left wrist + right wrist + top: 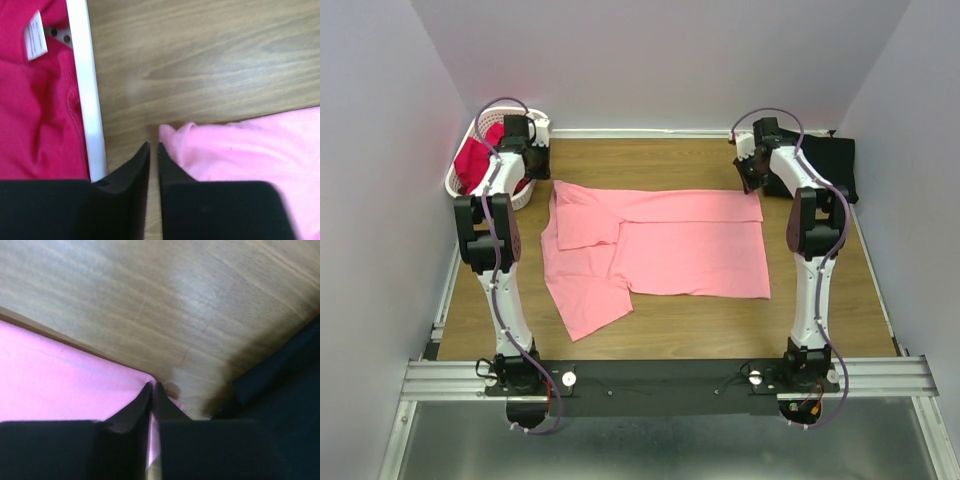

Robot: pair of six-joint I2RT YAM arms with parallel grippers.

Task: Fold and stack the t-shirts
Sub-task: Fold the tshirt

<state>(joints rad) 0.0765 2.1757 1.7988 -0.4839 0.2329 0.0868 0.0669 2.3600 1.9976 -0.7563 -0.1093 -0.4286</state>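
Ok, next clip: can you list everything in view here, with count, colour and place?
pink t-shirt: one, light salmon-pink, spread mid-table, left sleeve side folded in
black t-shirt: one, black, far right corner of the table
magenta-red t-shirts: count unclear, deep magenta-red, heaped in the basket
basket: one, white slotted plastic, far left corner
table: one, wood-grain brown, under everything
arms: two, white and black, left arm and right arm reaching to the far edge
left tool: black, nearly closed, beside the pink shirt's far left corner
right tool: black, tips together at its far right corner
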